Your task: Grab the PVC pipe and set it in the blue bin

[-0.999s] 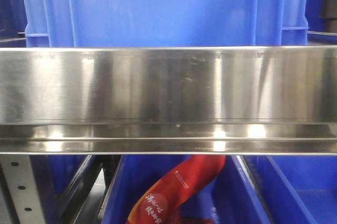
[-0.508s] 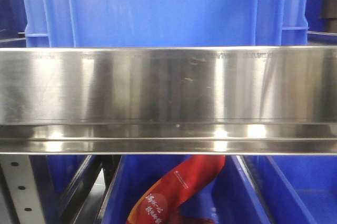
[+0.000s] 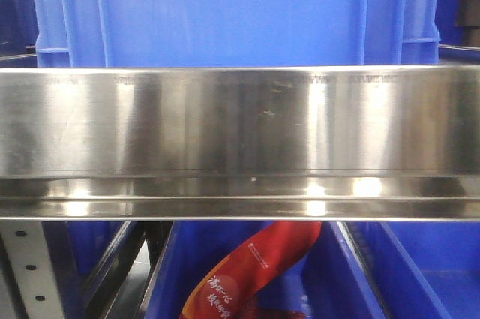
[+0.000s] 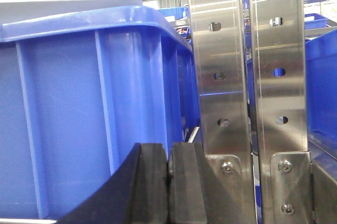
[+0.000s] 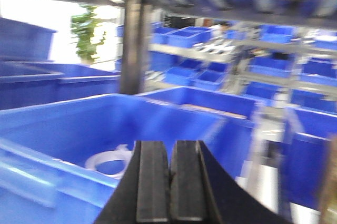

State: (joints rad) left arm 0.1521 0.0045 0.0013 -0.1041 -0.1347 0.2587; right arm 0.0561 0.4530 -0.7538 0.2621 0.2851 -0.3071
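Observation:
In the blurred right wrist view, a white ring-shaped piece that looks like PVC pipe (image 5: 108,162) lies on the floor of a blue bin (image 5: 63,124). My right gripper (image 5: 170,147) hangs just over that bin's near rim, to the right of the white piece, shut with nothing between its pads. My left gripper (image 4: 168,153) is shut and empty too. It sits low beside the ribbed wall of another blue bin (image 4: 63,103), close to a steel upright (image 4: 218,76). Neither gripper shows in the front view.
A wide stainless shelf beam (image 3: 240,131) fills the middle of the front view, with a blue crate (image 3: 225,11) above it. Below it, a blue bin (image 3: 352,274) holds a red packet (image 3: 251,270). Rows of blue bins on racks (image 5: 253,71) stand beyond the right gripper.
Only the light reflections on the steel beam have shifted slightly. The crate, the lower bin and the red packet have not moved.

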